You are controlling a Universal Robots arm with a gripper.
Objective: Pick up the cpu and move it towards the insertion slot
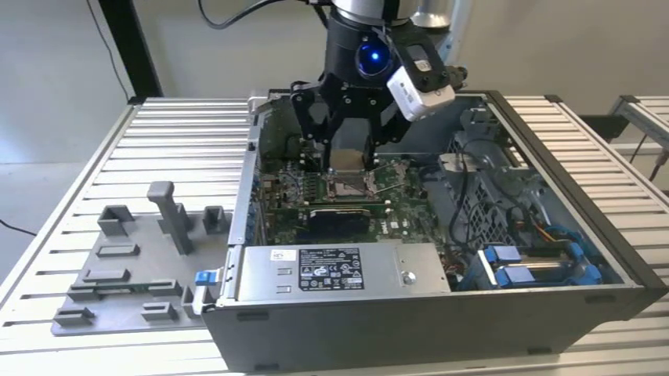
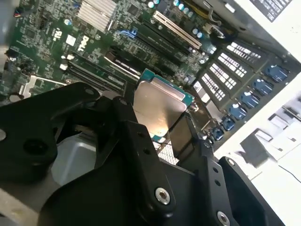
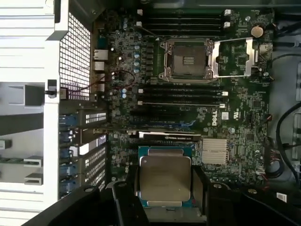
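Observation:
My gripper [image 3: 164,184] is shut on the cpu [image 3: 164,175], a flat square chip with a silvery top and a green rim, held by two opposite edges between black fingers [image 3: 129,186]. In the second wrist view the cpu [image 2: 159,104] hangs tilted over the green board with the gripper [image 2: 160,125] around it. The insertion slot [image 3: 187,59] lies apart from the chip, its pin field bare and its shiny metal frame [image 3: 233,58] swung open beside it. The exterior view has the gripper [image 1: 349,163] over the open computer case, well above the insertion slot [image 1: 348,186].
Long black memory slots [image 3: 183,92] run on both sides of the socket, and a finned heatsink [image 3: 215,150] sits near the chip. A metal power supply [image 1: 334,270], cables and blue connectors [image 1: 528,266] crowd the case. A grey plastic tray [image 1: 136,266] lies on the slatted table.

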